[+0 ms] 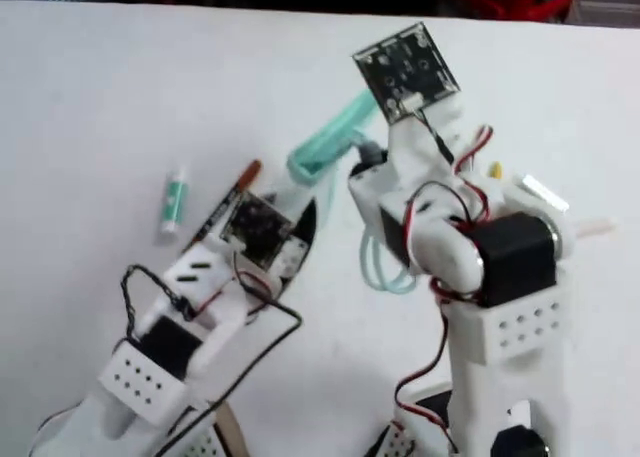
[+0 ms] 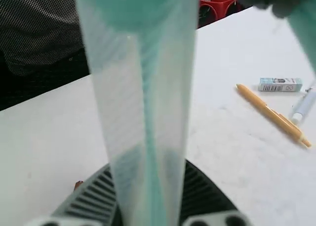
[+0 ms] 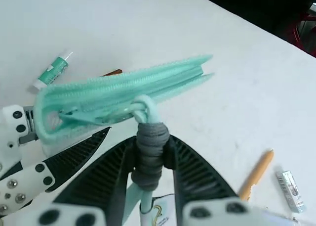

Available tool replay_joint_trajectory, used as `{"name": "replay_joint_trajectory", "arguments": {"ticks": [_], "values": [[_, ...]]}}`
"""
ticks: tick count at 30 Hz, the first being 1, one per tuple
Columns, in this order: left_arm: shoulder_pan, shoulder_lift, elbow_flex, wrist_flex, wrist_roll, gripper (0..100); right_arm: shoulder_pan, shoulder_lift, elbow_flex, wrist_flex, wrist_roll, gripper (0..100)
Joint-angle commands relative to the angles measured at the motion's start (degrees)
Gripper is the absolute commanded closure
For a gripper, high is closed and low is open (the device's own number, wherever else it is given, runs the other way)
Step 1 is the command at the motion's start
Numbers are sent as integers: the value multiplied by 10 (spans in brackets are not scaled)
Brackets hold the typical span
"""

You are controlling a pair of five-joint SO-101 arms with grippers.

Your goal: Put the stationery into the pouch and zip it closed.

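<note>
Pouch [image 3: 123, 90]: translucent mint-green soft plastic, finely ribbed, with moulded plastic zip teeth. Zip-pull cord [image 3: 150, 152]: grey woven cloth, matt. Left tool [image 2: 148, 169] and right tool [image 3: 150, 142]: matt black plastic with ribbed faces, in smooth white plastic housings. Worktop [image 3: 237, 87]: white, matt, smooth. Pen [image 2: 274, 116]: smooth orange plastic. Small box [image 2: 280, 84]: printed card.

White table [image 1: 90, 87] w/ dark bg behind, black mesh chair [image 2: 39, 28] & red item [image 2: 217, 1] beyond edge.
</note>
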Motion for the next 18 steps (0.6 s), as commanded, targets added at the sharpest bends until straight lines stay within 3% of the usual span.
{"name": "replay_joint_trajectory", "arguments": {"ticks": [1,5,18], "values": [[26,-27,17,3,-4,973,16,2,-11,-31,1,981],[63,-28,33,3,-4,975,56,8,-8,-68,1,981],[62,-28,34,4,-5,976,139,65,-8,-120,19,981]]}}
